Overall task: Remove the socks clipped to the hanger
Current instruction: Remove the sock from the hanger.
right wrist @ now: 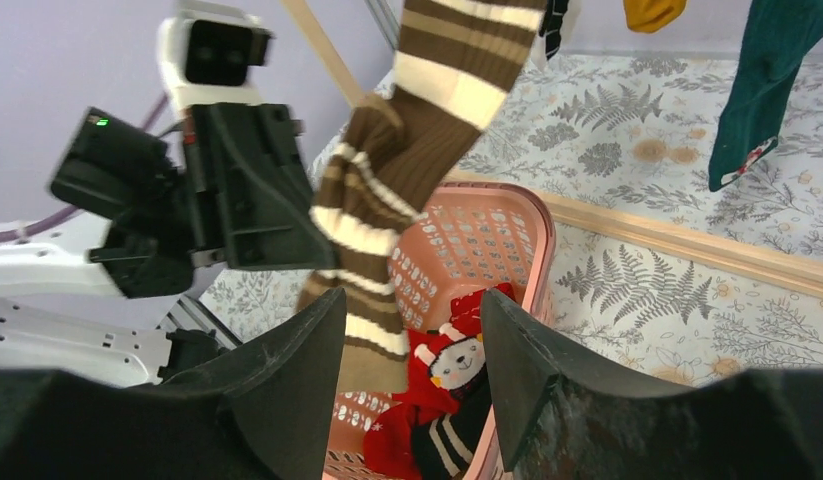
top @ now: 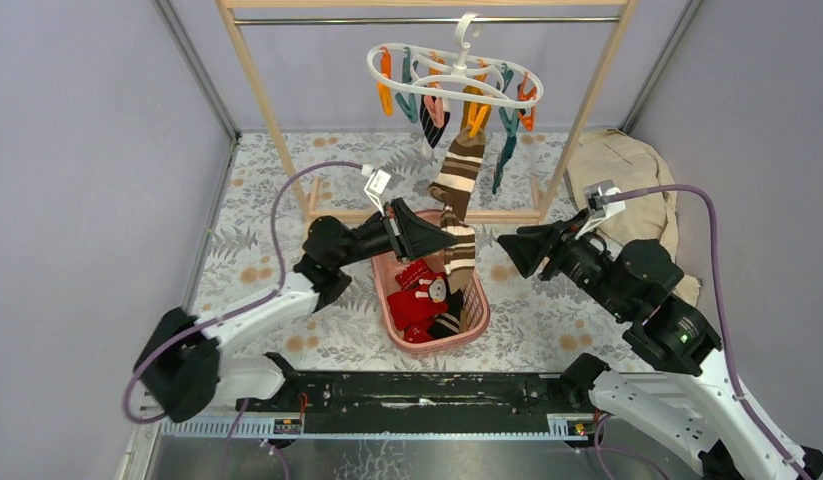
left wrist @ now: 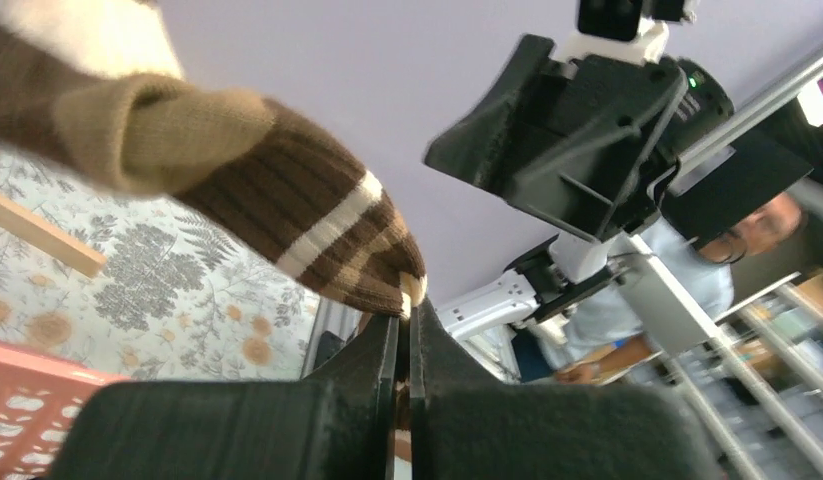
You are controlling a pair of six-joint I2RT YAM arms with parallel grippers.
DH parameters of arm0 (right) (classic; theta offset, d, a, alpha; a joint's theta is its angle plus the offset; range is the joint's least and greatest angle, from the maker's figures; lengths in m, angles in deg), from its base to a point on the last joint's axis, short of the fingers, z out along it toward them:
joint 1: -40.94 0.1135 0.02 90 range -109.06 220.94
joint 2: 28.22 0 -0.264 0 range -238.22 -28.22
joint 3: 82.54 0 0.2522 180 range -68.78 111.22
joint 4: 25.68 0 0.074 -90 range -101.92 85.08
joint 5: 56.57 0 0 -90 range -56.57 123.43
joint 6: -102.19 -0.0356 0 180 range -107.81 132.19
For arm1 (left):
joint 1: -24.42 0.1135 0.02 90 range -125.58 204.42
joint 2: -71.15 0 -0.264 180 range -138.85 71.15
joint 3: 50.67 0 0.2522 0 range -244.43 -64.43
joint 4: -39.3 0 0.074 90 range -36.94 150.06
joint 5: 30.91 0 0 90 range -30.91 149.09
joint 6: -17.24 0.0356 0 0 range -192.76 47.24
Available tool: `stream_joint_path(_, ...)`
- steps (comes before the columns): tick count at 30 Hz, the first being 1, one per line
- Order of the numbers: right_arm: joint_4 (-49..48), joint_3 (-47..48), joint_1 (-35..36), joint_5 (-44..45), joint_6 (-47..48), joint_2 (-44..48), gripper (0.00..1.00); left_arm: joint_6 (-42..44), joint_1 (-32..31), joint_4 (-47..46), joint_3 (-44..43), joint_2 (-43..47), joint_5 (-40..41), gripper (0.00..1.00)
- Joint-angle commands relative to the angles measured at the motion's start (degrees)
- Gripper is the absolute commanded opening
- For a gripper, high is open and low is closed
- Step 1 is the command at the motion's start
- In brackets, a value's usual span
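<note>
The white hanger (top: 457, 72) hangs from the wooden rack's rail. A brown-and-white striped sock (top: 459, 185) is still clipped to it and droops over the basket. My left gripper (top: 450, 238) is shut on this sock's lower part; in the left wrist view the striped sock (left wrist: 237, 170) is pinched at the closed tips (left wrist: 408, 308). My right gripper (top: 507, 248) stands open just right of the sock, apart from it; its own view shows the right gripper (right wrist: 412, 310) open with the sock just ahead of the fingers. A dark teal sock (right wrist: 767, 90) and a mustard sock (right wrist: 652, 12) also hang.
A pink basket (top: 481, 300) sits under the striped sock, holding a red sock (top: 415, 295) and a black striped one (right wrist: 457, 435). The wooden rack's base bar (top: 507, 214) lies behind it. A beige garment (top: 627, 165) lies at the back right. Grey walls close both sides.
</note>
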State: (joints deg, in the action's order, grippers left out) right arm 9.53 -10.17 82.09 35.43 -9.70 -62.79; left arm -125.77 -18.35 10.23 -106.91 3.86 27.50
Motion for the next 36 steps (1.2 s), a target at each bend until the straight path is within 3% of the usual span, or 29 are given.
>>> stream_joint_path(1,-1.65,0.66,0.31,-3.06,0.73,-3.5,0.59,-28.25,6.07,-39.56,3.78,-11.07,-11.4,0.0)
stream_joint_path(3,-2.52,0.7,0.25,-3.86,1.09,-4.97,0.59,-35.48,7.43,-48.95,3.18,-16.35,-12.01,0.0)
stream_joint_path(4,-3.01,0.76,0.26,-4.47,1.18,-5.77,0.6,-36.34,7.58,-49.43,2.28,-17.94,-12.33,0.0)
stream_joint_path(9,-4.38,1.42,0.25,-5.2,1.35,-8.64,0.6,-37.21,7.52,-49.39,0.68,-20.77,-12.52,0.0)
stream_joint_path(24,-8.66,6.2,0.26,-2.38,-0.35,-19.03,0.69,-35.57,5.45,-45.73,4.42,-16.68,-11.58,0.05)
stream_joint_path(27,-3.68,8.78,0.28,5.76,-1.91,-19.37,0.69,-25.97,5.3,-33.32,4.9,-13.11,-11.24,0.05)
stream_joint_path(30,0.3,10.47,0.33,11.36,-1.57,-18.71,0.69,-12.19,3.92,-10.11,2.27,-6.59,-7.4,0.04)
stream_joint_path(33,2.38,12.07,0.26,12.49,-0.64,-18.35,0.69,7.59,-1.61,20.92,-5.34,-0.94,5.1,0.04)
stream_joint_path(36,0.68,12.51,0.26,8.8,0.35,-18.28,0.69,16.32,-6.55,34.56,-11.99,-0.92,16.68,0.02)
